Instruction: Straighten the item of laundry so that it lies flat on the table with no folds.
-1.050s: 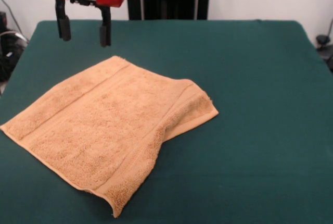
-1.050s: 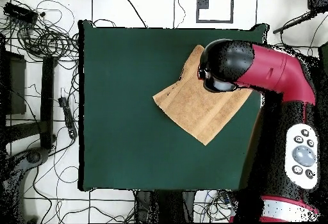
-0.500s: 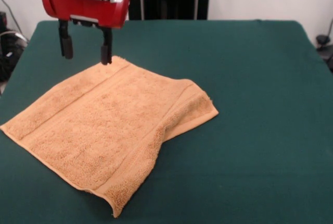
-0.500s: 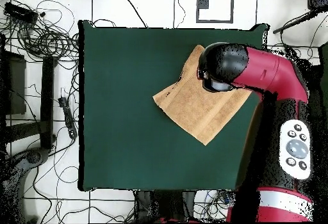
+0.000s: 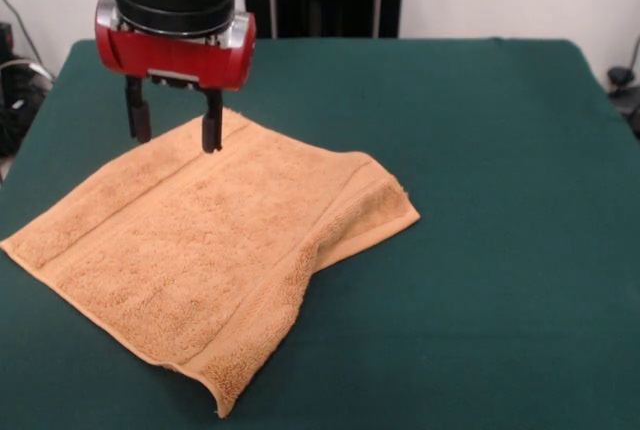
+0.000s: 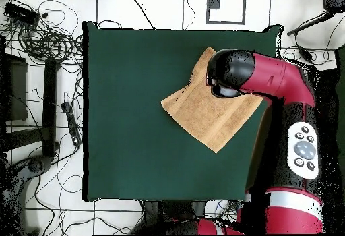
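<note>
Towel (image 5: 200,250) on green surface (image 5: 500,200), mostly spread, lying skewed. One side folded over: doubled layer running from the right-hand corner, well right of and nearer the camera than the claw, down to the near tip. Woven band visible parallel to the far-left edge, directly below the claw. In overhead view, towel (image 6: 205,115) sits near the surface's (image 6: 135,112) edge on the arm's side, partly hidden under the arm's wrist.

Change over the last second: claw (image 5: 174,128) lower than before, from clear above the surface's far-left part down to a lower point still well above the towel. Not shifted toward the towel's middle. Towel itself unmoved; fold unchanged. Reading: approach phase, descent toward the towel, in from its far corner and edge; no straightening done yet.

Claw state: spread wide apart, nothing held. One finger's tip overlaps the far corner region of the towel in front view, but is still well above the pile; other finger only appears in that view just beyond the towel's far-left edge. No contact yet. Claw hidden under the wrist in overhead view.

Fold sits on the side opposite the claw, so a pull from here judged of uncertain use for flattening.
</note>
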